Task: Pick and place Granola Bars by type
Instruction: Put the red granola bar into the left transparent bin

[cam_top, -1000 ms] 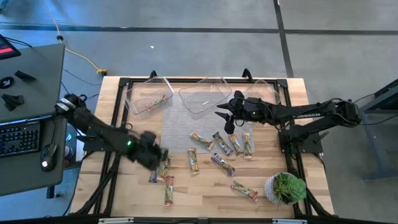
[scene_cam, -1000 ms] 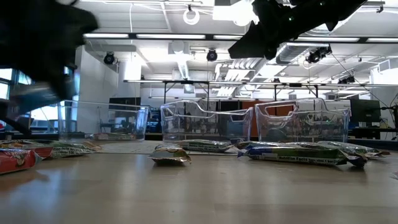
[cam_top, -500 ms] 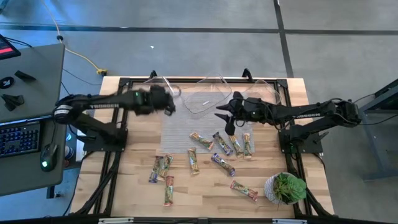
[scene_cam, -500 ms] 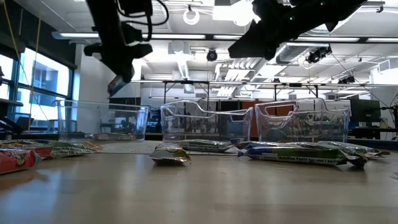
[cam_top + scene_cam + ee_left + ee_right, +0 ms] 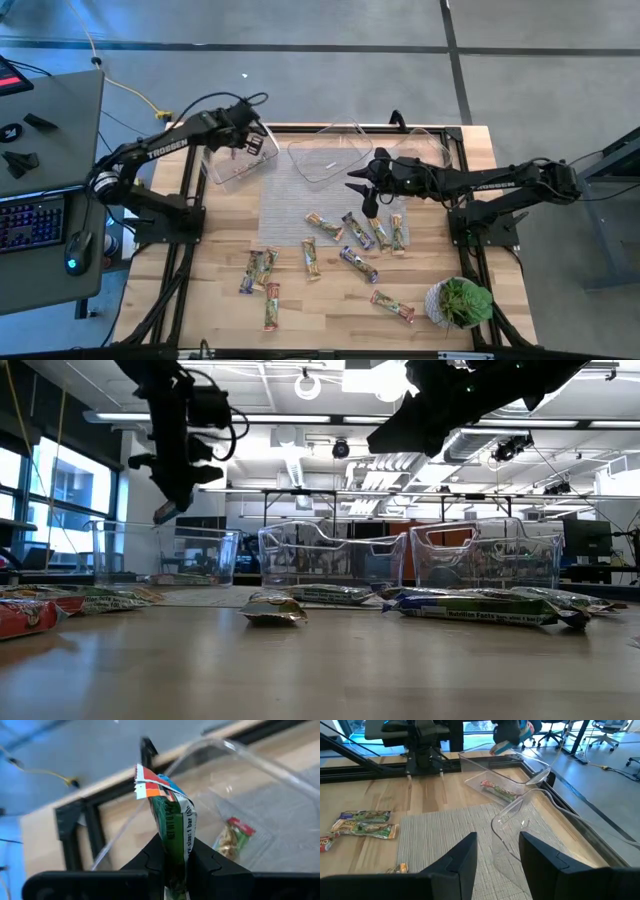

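My left gripper (image 5: 252,142) hangs over the left clear tub (image 5: 232,165), shut on a green granola bar (image 5: 174,817) with a red-orange end. The same bar (image 5: 165,513) shows below the fingers in the low view. One green bar (image 5: 498,790) lies flat on that tub's floor. Several more bars lie flat on the table, some on the grey mat (image 5: 350,235), some near the left front (image 5: 260,272). My right gripper (image 5: 362,192) hovers open near the middle tub (image 5: 330,155), holding nothing. My left gripper pinches the green bar between its two fingers, on the bar's flat faces (image 5: 175,851) at about mid-length. The fingers slant downward toward the table's near left. The crimped red-orange end (image 5: 149,784) sticks out past the fingertips. The bar is lifted clear, above the left tub.
Three clear tubs stand in a row along the far edge, the right one (image 5: 425,150) beside my right arm. A small potted plant (image 5: 460,302) sits at the near right corner. A desk with a keyboard (image 5: 30,220) stands left of the table.
My left gripper has swung from the bars at the table's near left, up and toward the far edge, ending above the left tub. Its wrist has rolled on the way. The green bar has travelled with it, lifted clear of the table.
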Robot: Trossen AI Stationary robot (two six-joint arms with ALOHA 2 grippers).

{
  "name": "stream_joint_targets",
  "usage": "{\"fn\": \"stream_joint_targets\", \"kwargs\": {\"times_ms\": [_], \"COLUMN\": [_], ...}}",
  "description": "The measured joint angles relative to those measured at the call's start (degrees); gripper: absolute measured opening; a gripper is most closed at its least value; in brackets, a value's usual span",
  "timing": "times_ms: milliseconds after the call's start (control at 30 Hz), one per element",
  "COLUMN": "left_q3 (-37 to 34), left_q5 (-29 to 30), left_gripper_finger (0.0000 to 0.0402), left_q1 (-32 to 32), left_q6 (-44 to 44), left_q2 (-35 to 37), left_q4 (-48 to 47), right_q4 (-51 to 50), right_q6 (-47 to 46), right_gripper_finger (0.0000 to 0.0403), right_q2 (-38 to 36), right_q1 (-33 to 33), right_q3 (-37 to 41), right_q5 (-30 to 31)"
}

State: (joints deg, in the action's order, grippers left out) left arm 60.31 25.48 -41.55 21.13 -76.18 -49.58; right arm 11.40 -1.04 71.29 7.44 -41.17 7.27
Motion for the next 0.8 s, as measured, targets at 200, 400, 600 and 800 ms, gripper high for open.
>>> {"fn": "stream_joint_targets", "kwargs": {"times_ms": [200,400,600,800], "left_q3": [-0.03,-0.1,-0.1,-0.08], "left_q5": [-2.89,-5.9,-7.06,-7.23], "left_gripper_finger": [0.0052,0.0053,0.0053,0.0054], "left_q1": [-2.01,-1.96,-1.96,-1.95], "left_q6": [-1.95,-4.42,-5.91,-6.35], "left_q2": [-6.37,-13.31,-16.31,-16.68], "left_q4": [1.76,2.01,3.35,3.23], "right_q4": [-0.21,-1.53,-1.92,-1.88], "right_q6": [0.0,0.0,0.0,0.0], "right_gripper_finger": [0.0129,0.0129,0.0129,0.0129], "right_q2": [0.0,0.0,0.0,0.0], "right_q1": [0.02,0.0,0.02,0.0], "right_q3": [0.0,-0.01,0.0,0.0], "right_q5": [-0.26,-2.0,-1.75,-1.73]}}
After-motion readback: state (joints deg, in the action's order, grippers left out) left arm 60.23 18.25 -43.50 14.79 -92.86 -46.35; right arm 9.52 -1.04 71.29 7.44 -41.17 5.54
